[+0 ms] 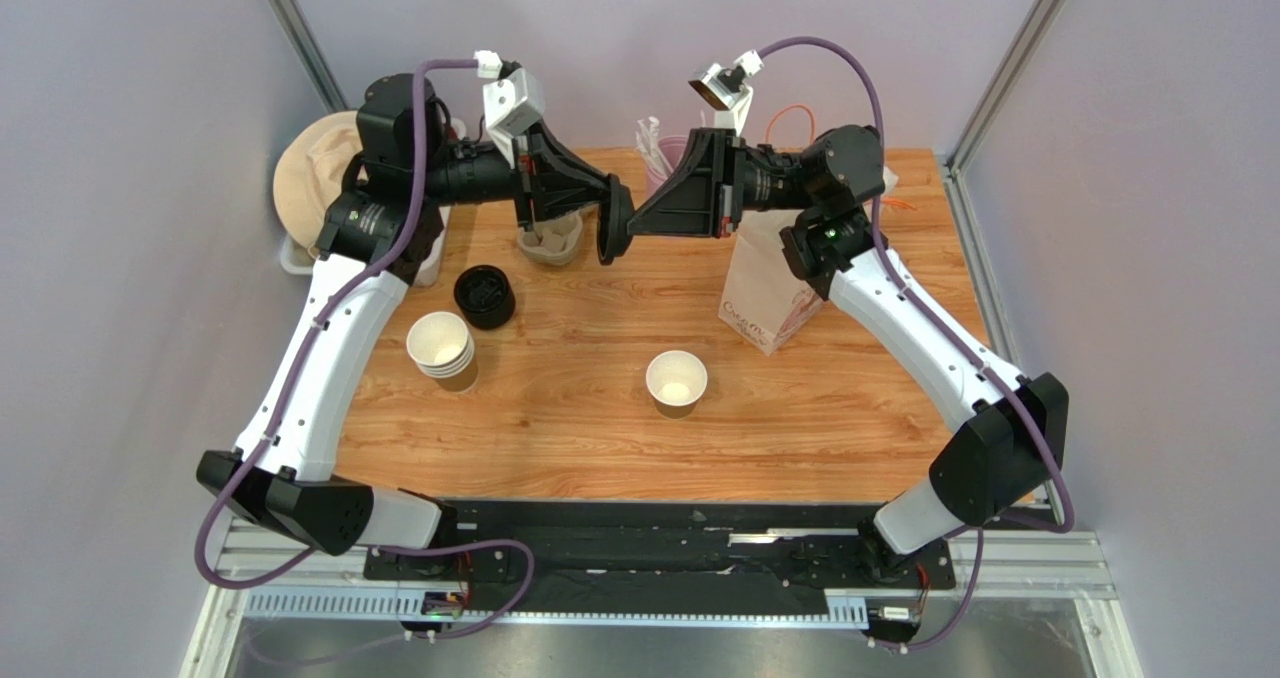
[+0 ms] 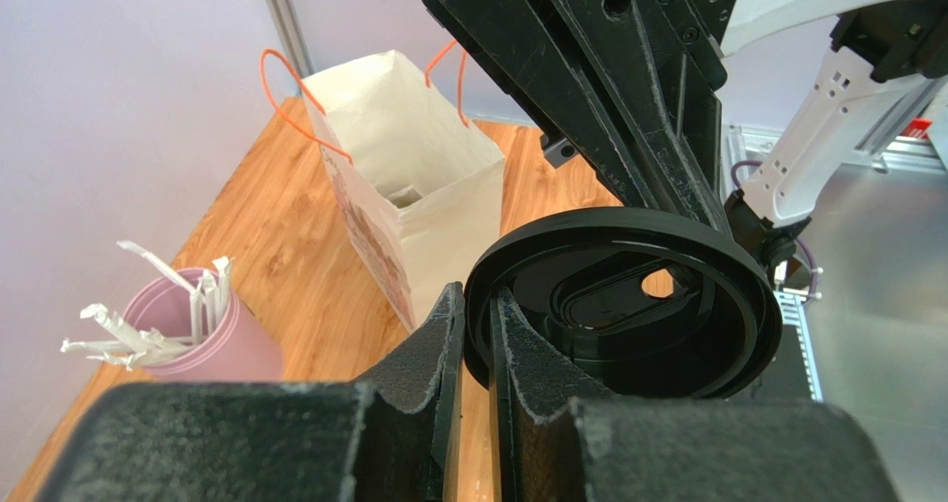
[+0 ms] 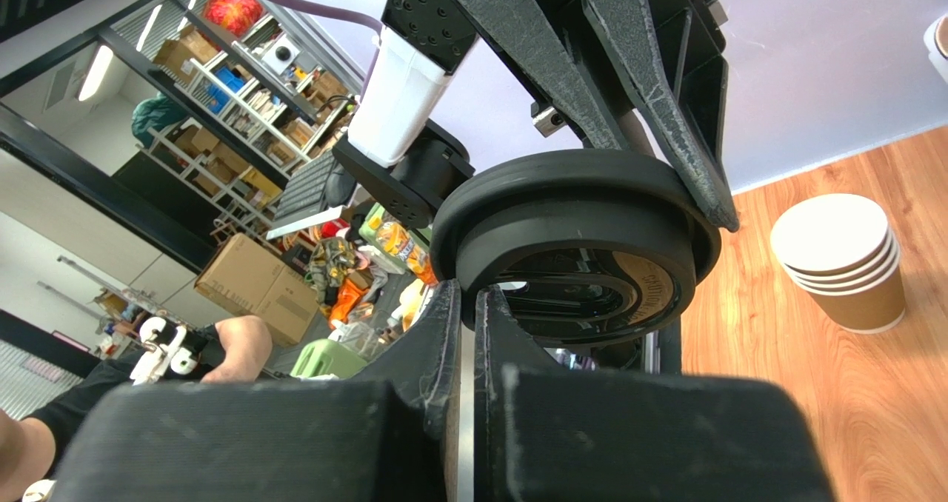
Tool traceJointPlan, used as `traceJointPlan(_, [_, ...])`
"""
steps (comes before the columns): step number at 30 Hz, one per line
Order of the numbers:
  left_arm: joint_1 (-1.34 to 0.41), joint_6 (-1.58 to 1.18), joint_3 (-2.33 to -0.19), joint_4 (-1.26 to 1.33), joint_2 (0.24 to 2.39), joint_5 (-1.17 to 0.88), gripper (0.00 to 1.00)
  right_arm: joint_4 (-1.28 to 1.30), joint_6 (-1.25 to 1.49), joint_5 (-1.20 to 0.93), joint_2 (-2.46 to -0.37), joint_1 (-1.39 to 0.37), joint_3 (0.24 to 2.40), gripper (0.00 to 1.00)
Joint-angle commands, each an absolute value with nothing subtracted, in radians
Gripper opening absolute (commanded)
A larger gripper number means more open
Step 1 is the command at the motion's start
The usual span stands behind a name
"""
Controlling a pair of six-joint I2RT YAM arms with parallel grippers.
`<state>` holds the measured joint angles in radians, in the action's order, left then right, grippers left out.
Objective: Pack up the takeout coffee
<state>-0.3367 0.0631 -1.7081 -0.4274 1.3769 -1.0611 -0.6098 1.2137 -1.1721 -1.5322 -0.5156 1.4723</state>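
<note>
top / left claw (image 1: 604, 207): clenched on rim of lid (image 1: 616, 237), far middle, up off the desk (image 1: 571, 408)
top / right claw (image 1: 643, 216): clenched on the same lid from the right; lid stands on edge between the two claws
top / cup (image 1: 676, 381): upright on desk, near middle, well apart from both claws
top / cup stack (image 1: 442, 348): left of cup; lid stack (image 1: 484, 296) just beyond it
top / bag (image 1: 769, 300): right side, upright, beside right arm
top / pink cup (image 1: 657, 146): far edge, behind the claws
left wrist / fingers (image 2: 440, 347): pinch lid rim at its left edge; right claw meets rim from above
left wrist / bag: open, orange handles, behind lid; pink cup holds white sticks (image 2: 134, 335), left of bag
right wrist / fingers (image 3: 440, 335): closed on lid rim; left claw on it from above
right wrist / cup stack: on desk, right of lid
</note>
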Motion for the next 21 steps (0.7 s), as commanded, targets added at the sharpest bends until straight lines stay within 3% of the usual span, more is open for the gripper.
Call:
traceJointPlan(1, [-0.353,0.086,-1.713,-0.468,1.379,-1.057,0.19,-0.591,1.137,-1.129,-1.516,-0.512,1.512,0.0])
traceJointPlan(5, [-0.353,0.097,-1.73,-0.492,1.376,-1.023,0.23,-0.502,1.074,-1.131,-1.497,-0.509,1.52,0.0])
traceJointPlan(7, [-0.345,0.092,-1.736,-0.491,1.373,-1.012,0.37,-0.436,0.987,-1.132,-1.493,-0.506,1.531,0.0])
traceJointPlan(10, [-0.31,0.045,-1.735,-0.445,1.365,-1.011,0.66,-0.229,0.856,-1.128,-1.477,-0.505,1.584,0.0])
traceJointPlan(16, [-0.238,-0.061,-1.713,-0.364,1.348,-1.055,0.73,-0.032,0.675,-1.114,-1.453,-0.502,1.624,0.0])
traceJointPlan(21, [-0.169,-0.098,-1.704,-0.357,1.316,-1.052,0.75,0.371,0.331,-1.04,-1.465,-0.488,1.771,0.0])
